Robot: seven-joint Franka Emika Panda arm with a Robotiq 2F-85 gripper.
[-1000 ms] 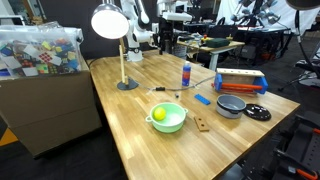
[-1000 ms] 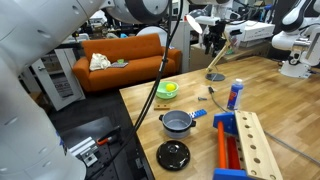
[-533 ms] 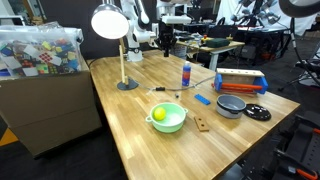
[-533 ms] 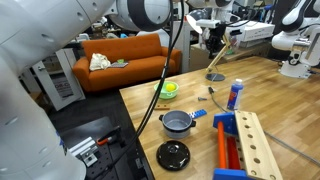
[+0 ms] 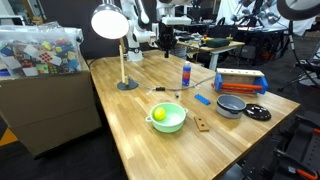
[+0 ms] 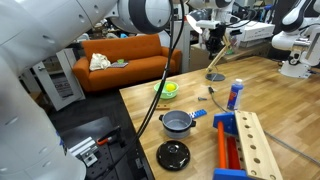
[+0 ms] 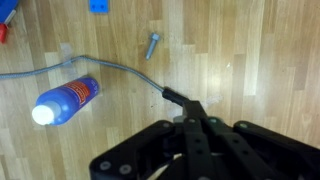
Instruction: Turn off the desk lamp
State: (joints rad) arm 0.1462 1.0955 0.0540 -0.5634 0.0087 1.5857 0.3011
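Pincer [image 7: 192, 112], closed and empty, hovers beside the desk lamp [image 5: 108, 22], apart from its head.

The desk lamp [image 5: 108, 22] has a white face, pale wooden stem and dark grey base. The table [image 5: 140, 140] is light wood with grain lines. The bowl [image 5: 168, 118] is light green, the bottle [image 7: 66, 100] blue with white cap, the sofa [image 6: 125, 50] orange.

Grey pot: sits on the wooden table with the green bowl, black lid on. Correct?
Not quite. The grey pot does sit on the wooden table with the green bowl, but the black lid is off, lying flat on the tabletop beside the pot. Both exterior views show this.
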